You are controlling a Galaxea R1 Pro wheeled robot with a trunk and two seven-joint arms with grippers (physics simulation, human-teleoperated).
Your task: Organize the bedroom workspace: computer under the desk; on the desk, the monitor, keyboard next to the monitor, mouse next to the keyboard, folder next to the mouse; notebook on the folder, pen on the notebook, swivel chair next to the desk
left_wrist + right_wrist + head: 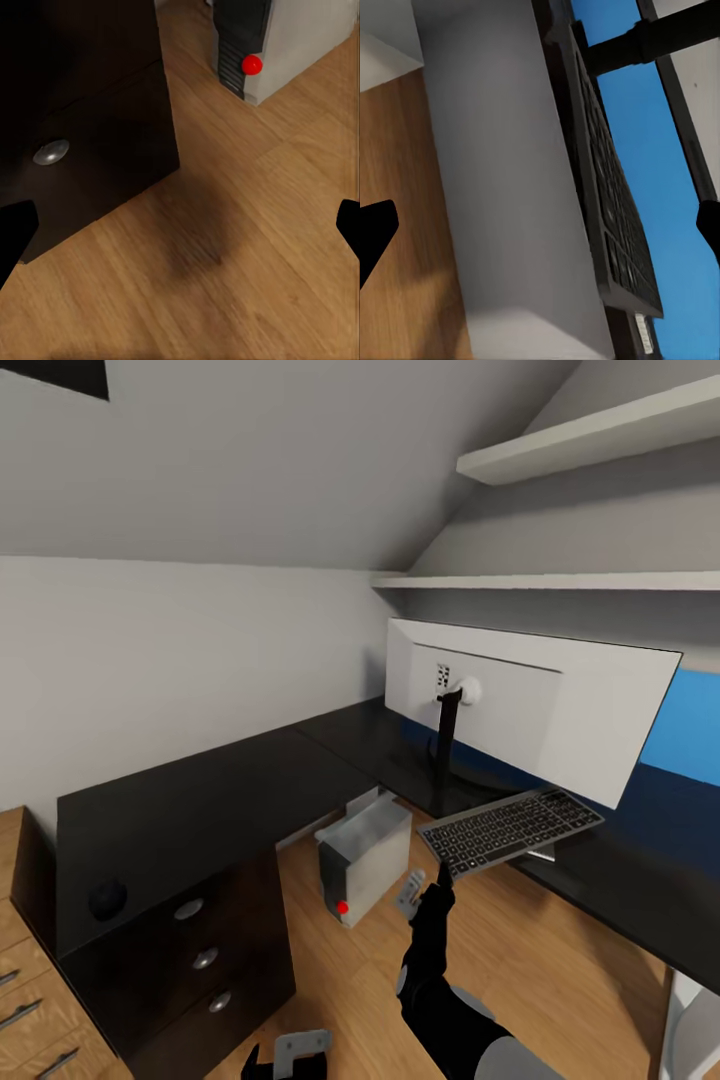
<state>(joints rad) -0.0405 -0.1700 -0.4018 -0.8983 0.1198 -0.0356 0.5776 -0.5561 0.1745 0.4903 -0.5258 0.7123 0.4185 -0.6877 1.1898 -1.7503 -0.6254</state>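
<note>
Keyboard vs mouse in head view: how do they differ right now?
The keyboard is long, flat and grey-framed with dark keys; the mouse is a small black oval. The keyboard is tilted, overhanging the desk edge near the monitor, at the right gripper; the mouse rests flat above the drawers, untouched.
</note>
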